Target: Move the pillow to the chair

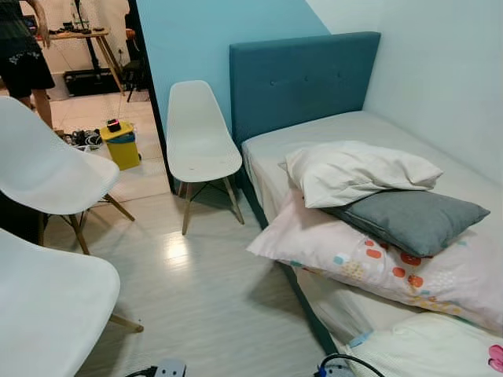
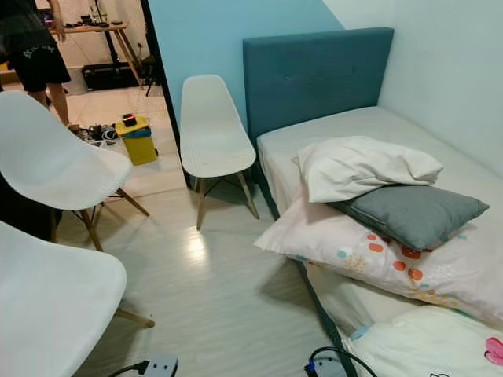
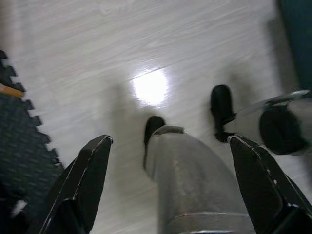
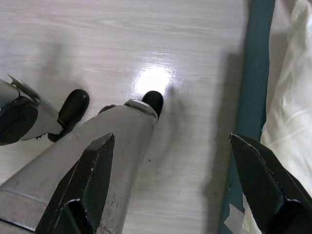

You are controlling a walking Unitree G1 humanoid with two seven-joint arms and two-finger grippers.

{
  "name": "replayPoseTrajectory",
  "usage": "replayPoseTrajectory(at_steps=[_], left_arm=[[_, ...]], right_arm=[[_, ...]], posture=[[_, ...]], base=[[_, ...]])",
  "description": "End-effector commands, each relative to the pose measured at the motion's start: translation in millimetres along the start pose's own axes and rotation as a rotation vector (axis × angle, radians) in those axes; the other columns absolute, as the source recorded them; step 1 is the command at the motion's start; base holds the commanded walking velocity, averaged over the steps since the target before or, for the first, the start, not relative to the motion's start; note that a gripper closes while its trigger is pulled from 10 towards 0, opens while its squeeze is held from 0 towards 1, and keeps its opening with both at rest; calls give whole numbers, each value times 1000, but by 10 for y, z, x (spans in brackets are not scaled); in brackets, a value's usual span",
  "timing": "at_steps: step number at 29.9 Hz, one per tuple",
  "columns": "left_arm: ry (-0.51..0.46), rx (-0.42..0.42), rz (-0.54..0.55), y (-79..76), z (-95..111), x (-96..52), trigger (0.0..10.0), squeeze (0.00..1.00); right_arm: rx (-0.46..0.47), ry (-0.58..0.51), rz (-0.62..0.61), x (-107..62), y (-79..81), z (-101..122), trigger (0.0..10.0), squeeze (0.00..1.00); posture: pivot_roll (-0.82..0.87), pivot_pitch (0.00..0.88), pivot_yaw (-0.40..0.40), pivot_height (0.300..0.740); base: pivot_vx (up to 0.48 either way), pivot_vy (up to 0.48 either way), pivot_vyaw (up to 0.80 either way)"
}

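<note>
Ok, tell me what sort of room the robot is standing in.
Most likely a small bedroom in a home. A bed with a teal padded headboard stands against the wall, with pillows piled on it. White chairs stand on the pale wood floor beside it.

Readable text: none in any view.
Shorts of the person at upper left of the frame: a pale mark on the black cloth, too small and blurred to read.
Patterned pillow at right of the frame: coloured dots and shapes only, no letters.
Yellow bin at upper left: no label can be made out.
Robot's own arms at the bottom edge: no legible marking.
</note>
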State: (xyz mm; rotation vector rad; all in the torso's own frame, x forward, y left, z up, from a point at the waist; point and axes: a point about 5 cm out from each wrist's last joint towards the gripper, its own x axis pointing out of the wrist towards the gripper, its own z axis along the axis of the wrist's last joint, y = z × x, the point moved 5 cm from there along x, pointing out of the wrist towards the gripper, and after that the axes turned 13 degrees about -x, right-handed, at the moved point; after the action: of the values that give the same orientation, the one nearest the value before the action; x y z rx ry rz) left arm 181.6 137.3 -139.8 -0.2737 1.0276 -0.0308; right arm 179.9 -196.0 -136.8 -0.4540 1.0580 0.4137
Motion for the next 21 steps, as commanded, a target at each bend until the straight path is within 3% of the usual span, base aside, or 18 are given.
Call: replayPoseTrajectory(at_steps=[1, 3, 4, 5, 6, 7, 10, 12, 16, 18, 20, 21], left_arm=[[-14, -36, -15, -46, 30, 9, 10000, 0], [-16, -42, -17, -54, 40, 12, 10000, 0], [-84, -94, -41, -126, 264, 38, 10000, 0], [-113, -113, -49, -150, 360, 45, 10000, 0], [-113, -113, -49, -150, 360, 45, 10000, 0], [-179, -144, -51, -157, 573, 47, 10000, 0], [-224, -163, -50, -150, 718, 40, 10000, 0], [-283, -161, -51, -150, 940, 25, 10000, 0], [-353, -150, -27, -97, 1165, -9, 10000, 0], [-435, -180, 17, 5, 1373, -67, 10000, 0], [-454, -185, 27, 26, 1421, -82, 10000, 0], [-467, -212, 12, 33, 1480, -94, 10000, 0]], right_arm=[[-10, -18, -21, -5, -53, 36, 10000, 0], [-12, -23, -27, -6, -72, 49, 10000, 0], [48, -131, -140, -49, -427, 369, 10000, 0], [72, -181, -185, -83, -574, 510, 10000, 0], [72, -181, -185, -83, -574, 510, 10000, 0], [76, -273, -262, -170, -834, 784, 10000, 0], [48, -325, -306, -236, -978, 956, 10000, 0], [-31, -401, -377, -356, -1173, 1242, 10000, 0], [-64, -483, -386, -428, -1206, 1506, 10000, 0], [21, -603, -311, -473, -1129, 1753, 10000, 0], [51, -636, -289, -490, -1114, 1812, 10000, 0], [121, -700, -257, -537, -1118, 1924, 10000, 0]], posture=[[10, 0, -35, 740], [10, 0, -35, 740], [-10, 0, -30, 740], [-14, 0, -28, 740], [-14, 0, -28, 740], [-24, 0, -15, 740], [-27, 0, -7, 740], [-29, 0, -1, 740], [-22, 0, -4, 740], [-17, 0, -3, 740], [-17, 0, -3, 740], [-14, 0, 0, 740]], base=[[0, 0, 0], [0, 0, 0], [0, 0, 0], [0, 0, 0], [0, 0, 0], [0, 0, 0], [0, 0, 0], [0, 0, 0], [0, 0, 0], [0, 0, 0], [0, 0, 0], [0, 0, 0]])
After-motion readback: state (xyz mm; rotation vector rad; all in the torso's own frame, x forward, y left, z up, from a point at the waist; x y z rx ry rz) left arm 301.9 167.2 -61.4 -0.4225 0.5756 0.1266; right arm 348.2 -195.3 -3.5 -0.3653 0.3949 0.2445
